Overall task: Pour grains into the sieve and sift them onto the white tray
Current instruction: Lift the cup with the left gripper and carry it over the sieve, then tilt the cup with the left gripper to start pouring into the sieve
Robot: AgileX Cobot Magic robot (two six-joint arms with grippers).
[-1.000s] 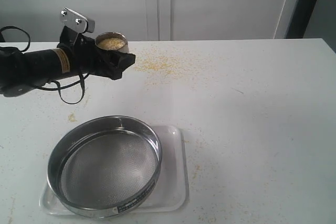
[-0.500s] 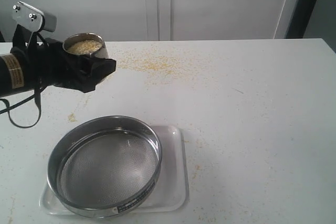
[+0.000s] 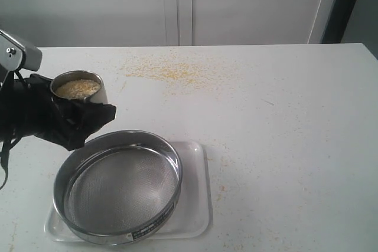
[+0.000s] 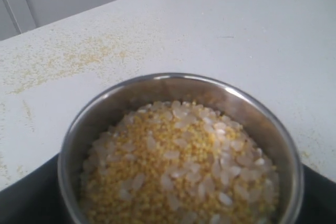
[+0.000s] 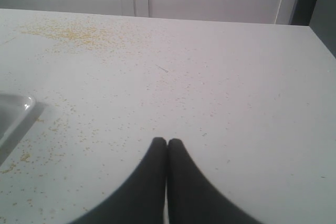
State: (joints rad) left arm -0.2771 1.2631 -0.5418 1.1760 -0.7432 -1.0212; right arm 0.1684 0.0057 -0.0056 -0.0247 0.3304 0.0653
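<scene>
**Full cup held at the sieve's far-left edge, not yet tipped**

The white bench [image 3: 283,116] carries the white tray [image 3: 202,205] near its front left, and the sieve [image 3: 175,163] sits on that tray with its mesh bare. Yellow crumbs [image 3: 168,72] are strewn farther back.

The left fingers [image 3: 88,113] are spread wide around a small steel cup [image 3: 101,94]. They hold it upright, filled nearly to the brim with the grains [image 4: 178,166], yellow meal mixed with pale rice.

In the exterior view the cup hangs just beyond the sieve's far-left rim. The mesh therefore lies forward and to the right of the cup, so the pour probably has to tip that way.

The right fingers [image 5: 163,156] are pressed together and hold nothing. They are well off to the right, so the left arm is the nearer one.
</scene>
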